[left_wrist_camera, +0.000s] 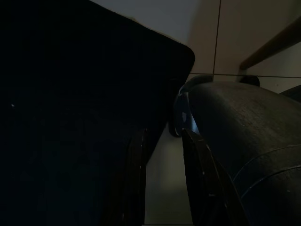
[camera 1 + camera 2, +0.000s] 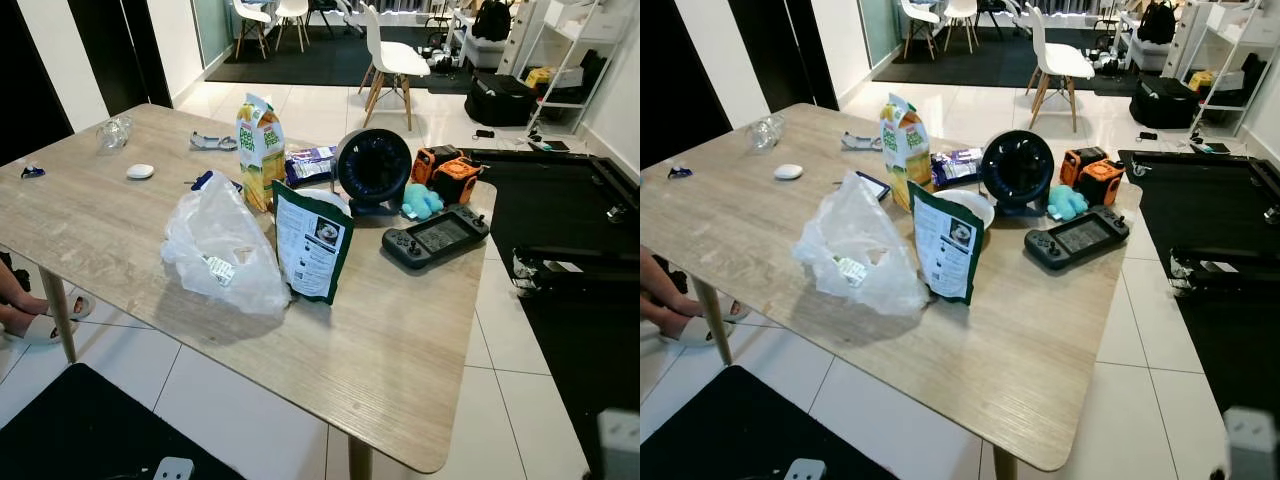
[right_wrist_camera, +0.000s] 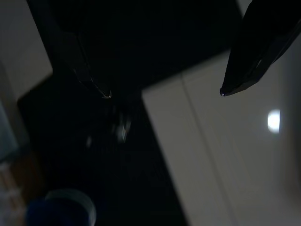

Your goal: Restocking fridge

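1. Groceries sit mid-table (image 2: 420, 360): juice carton (image 2: 260, 148) upright at the far side, green pouch (image 2: 311, 242) standing nearer, clear plastic bag (image 2: 224, 248) just left of the pouch.
2. Left gripper (image 1: 162, 183) hangs above dark floor, fingers narrowly apart, empty.
3. Right gripper (image 3: 164, 92) hangs with fingers spread wide, empty.

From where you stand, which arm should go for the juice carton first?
Left, probably. The juice carton stands left of centre on the table, behind the plastic bag. Both grippers hang idle near the floor; the right gripper is open.
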`<state>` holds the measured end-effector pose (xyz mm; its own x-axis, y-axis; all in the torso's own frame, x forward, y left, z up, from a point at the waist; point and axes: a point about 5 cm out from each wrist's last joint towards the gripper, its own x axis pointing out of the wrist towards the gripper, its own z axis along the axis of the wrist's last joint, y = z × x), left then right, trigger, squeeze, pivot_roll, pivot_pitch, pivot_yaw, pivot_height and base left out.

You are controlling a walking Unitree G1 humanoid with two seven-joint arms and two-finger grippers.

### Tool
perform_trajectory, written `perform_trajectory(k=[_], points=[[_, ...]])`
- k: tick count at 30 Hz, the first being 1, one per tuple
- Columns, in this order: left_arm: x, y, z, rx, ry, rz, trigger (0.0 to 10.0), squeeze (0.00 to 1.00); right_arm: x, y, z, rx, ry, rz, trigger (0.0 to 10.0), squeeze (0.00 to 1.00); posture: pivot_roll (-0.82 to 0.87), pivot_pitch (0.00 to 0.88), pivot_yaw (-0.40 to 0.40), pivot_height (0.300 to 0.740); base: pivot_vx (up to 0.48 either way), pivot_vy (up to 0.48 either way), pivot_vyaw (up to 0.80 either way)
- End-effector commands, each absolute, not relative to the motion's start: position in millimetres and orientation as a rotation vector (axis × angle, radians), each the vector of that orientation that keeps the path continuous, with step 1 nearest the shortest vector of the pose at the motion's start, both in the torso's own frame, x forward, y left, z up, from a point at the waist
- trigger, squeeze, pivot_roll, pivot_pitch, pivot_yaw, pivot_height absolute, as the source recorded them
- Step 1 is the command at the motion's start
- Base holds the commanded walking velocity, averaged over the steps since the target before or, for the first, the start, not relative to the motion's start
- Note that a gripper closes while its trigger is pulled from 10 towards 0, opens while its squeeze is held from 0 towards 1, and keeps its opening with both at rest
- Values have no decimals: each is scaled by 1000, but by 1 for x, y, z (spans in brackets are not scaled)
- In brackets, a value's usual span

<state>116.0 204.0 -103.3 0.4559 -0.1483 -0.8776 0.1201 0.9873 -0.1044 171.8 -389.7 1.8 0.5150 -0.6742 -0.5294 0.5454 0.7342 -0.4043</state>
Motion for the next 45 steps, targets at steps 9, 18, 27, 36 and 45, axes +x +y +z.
perform_trajectory(k=[9, 18, 27, 36, 45], points=[[105, 190, -108, -65, 1123, -219, 10000, 0, 249, -401, 102, 336, -10, -350, 10000, 773, 75, 0, -17, 740, 0, 0, 0], [105, 190, -108, -64, 1123, -224, 10000, 0, 255, -382, 123, 481, -225, 14, 10000, 1000, 76, 0, -16, 740, 0, 0, 0], [105, 192, -108, -57, 1124, -229, 10000, 0, 247, -342, 121, 514, -193, 465, 10000, 1000, 76, 0, -16, 740, 0, 0, 0], [108, 189, -107, -58, 1119, -241, 10000, 0, 242, -273, 99, 426, 45, 850, 10000, 0, 57, 0, -12, 740, 0, 0, 0], [107, 189, -108, -54, 1124, -250, 10000, 0, 240, -227, 88, 359, 136, 1023, 10000, 0, 59, 0, -13, 740, 0, 0, 0]])
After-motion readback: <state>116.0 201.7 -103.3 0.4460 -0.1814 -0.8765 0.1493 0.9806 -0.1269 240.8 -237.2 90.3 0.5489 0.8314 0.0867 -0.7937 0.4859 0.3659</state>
